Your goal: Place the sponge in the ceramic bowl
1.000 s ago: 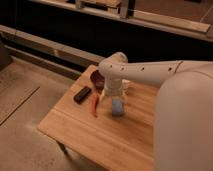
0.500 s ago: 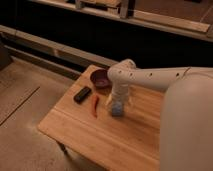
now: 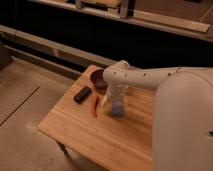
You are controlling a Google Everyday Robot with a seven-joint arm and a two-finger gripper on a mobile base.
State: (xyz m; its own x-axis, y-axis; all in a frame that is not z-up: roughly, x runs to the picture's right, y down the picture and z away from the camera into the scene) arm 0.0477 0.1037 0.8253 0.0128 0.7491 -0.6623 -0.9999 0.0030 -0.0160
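The small, soft, light blue-grey sponge (image 3: 118, 110) lies mid-table on the wooden table (image 3: 75, 127), apart from the glossy maroon ceramic bowl (image 3: 98, 80) at the far edge. The tool (image 3: 117, 104) hangs spread wide over the sponge. This looks like the grasping step, so the next move is to lower further before closing squarely.

On the table (image 3: 75, 135), the ceramic bowl (image 3: 98, 80) sits near the far edge. Before it, to the left, lies a flat block (image 3: 82, 94); a slender object (image 3: 95, 106) lies between block and sponge (image 3: 118, 109). The gripper (image 3: 116, 103) stands over the sponge, jaws seemingly spread to either side.
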